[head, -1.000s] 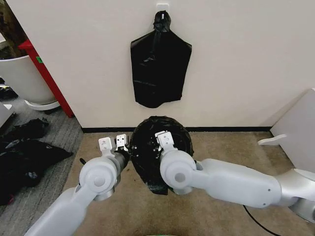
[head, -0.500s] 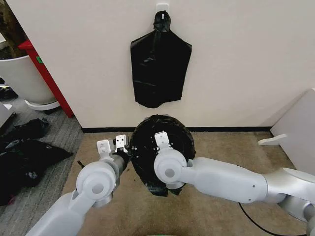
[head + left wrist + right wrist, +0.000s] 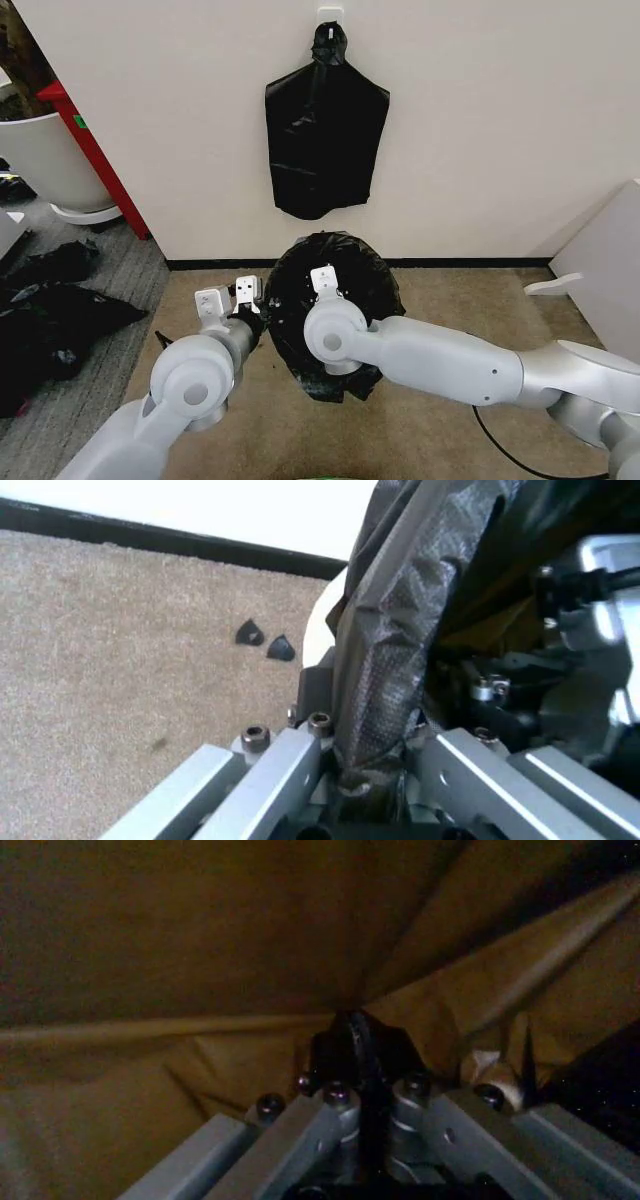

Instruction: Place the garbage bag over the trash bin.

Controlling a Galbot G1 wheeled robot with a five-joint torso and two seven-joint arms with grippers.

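Garbage bag (image 3: 335, 300) is draped over the trash bin (image 3: 318, 622) on the carpet (image 3: 450, 420), near the wall. Left gripper (image 3: 375, 776) is clamped on the bag's left edge at the rim. Right gripper (image 3: 360, 1057), inside the bag, pushes against the film. Risk: pushing could tear the thin plastic, or tip the light bin.

You're looking at the left gripper (image 3: 365, 784) pinched tight on a fold of the garbage bag (image 3: 395, 630), trash bin (image 3: 322, 622) edge just behind, tan carpet (image 3: 120, 645) beside it.
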